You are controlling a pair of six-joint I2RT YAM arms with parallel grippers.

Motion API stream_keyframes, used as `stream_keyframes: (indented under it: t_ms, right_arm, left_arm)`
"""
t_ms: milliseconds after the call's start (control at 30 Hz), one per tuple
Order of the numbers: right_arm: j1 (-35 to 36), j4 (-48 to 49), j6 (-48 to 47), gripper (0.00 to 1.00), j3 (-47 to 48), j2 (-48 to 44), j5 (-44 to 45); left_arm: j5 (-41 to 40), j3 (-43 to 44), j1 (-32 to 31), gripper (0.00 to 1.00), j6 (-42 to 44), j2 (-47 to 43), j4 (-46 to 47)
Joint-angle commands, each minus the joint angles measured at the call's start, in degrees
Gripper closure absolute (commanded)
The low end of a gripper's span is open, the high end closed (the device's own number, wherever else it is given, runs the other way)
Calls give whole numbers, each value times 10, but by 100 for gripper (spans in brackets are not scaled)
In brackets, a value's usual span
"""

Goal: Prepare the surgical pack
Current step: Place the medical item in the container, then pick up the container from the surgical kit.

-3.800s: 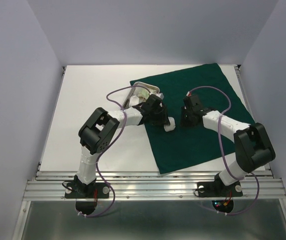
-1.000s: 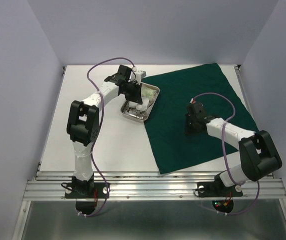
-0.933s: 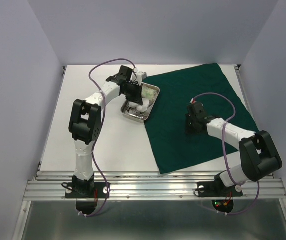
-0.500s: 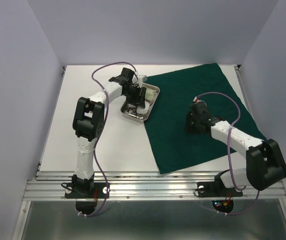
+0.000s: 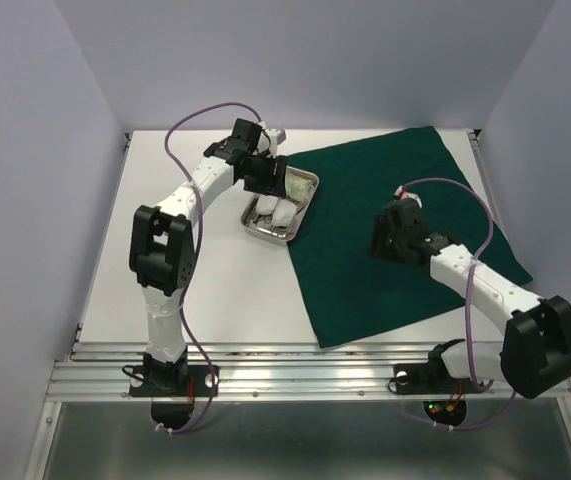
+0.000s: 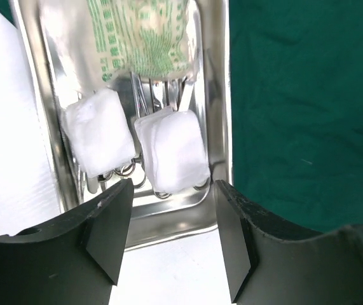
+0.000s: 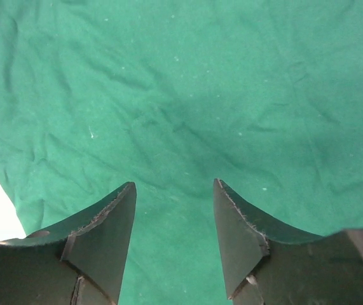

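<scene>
dark green cloth (image 5: pixel 405 190), shiny silver tray (image 6: pixel 212 95), plain white gauze pads (image 6: pixel 171 149), pale packet (image 6: pixel 144 35) with green print, white table (image 5: pixel 165 260)

tray (image 5: pixel 268 232) left of drape (image 5: pixel 405 180) | gauze pads (image 6: pixel 168 152), packet (image 6: pixel 146 38) in tray | forceps (image 6: pixel 143 95) perhaps underneath

Pale lavender walls (image 5: pixel 25 150) enclose a white table (image 5: pixel 165 280).

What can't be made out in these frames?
- Left wrist view: forceps mostly under the gauze pads and packet; only shafts and rings show.
- Pad count unclear: some may be stacked.
- Packet cut off by the top edge; print unreadable.
- Top view: tray contents too small, partly behind the left pincer.
</scene>
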Motion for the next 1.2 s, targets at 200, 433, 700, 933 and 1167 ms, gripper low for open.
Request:
stream_keyframes:
  t_ms: [200, 433, 700, 933, 1167]
  right_arm:
    - [-3, -12, 16, 32, 28, -39, 62]
    - [-3, -21, 24, 24, 28, -65, 85]
    - [-3, -24, 22, 22, 30, -68, 90]
    - [-3, -24, 20, 22, 34, -63, 87]
    - [-3, -24, 21, 22, 34, -60, 80]
  left_arm:
    - [-110, 18, -29, 37, -6, -118, -2]
    - [-200, -7, -34, 37, -20, -133, 14]
    - [-260, 55, -4, 35, -19, -47, -25]
    - [-212, 101, 20, 39, 12, 39, -21]
    - [-156, 158, 35, 43, 19, 94, -33]
